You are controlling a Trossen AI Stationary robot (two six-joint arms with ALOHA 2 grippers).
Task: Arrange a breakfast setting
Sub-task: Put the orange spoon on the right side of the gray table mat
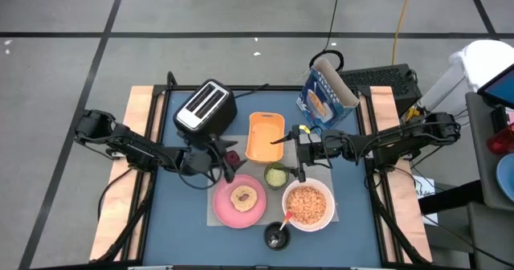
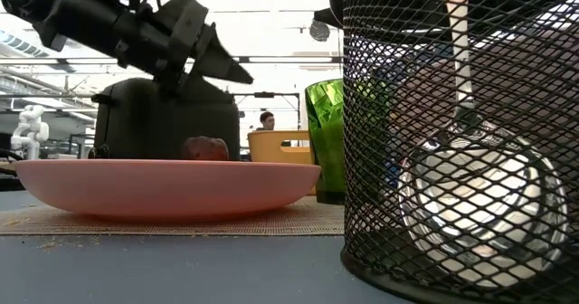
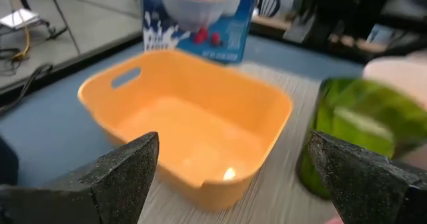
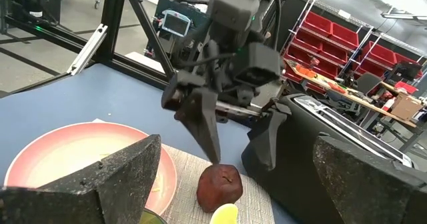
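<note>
The pink plate (image 1: pixel 238 202) with a bagel (image 1: pixel 243 196) lies on a grey mat near the front. Beside it stand the white bowl (image 1: pixel 308 206) of cereal and the green cup (image 1: pixel 276 175). The dark-red fruit (image 4: pixel 220 186) rests on the mat between plate and toaster. The orange tray (image 1: pixel 265 136) and the blue cereal box (image 1: pixel 325 93) are farther back. A red-handled spoon (image 1: pixel 286 220) stands in a black mesh holder (image 1: pixel 277 236). My left gripper (image 4: pixel 239 159) hangs open just above the fruit. My right gripper (image 1: pixel 301 153) is open over the cup's far side.
The black-and-silver toaster (image 1: pixel 205 105) stands at the back left, close behind my left gripper. The mesh holder (image 2: pixel 461 141) fills the front of the low view. Bare blue table (image 1: pixel 185 214) lies left of the plate.
</note>
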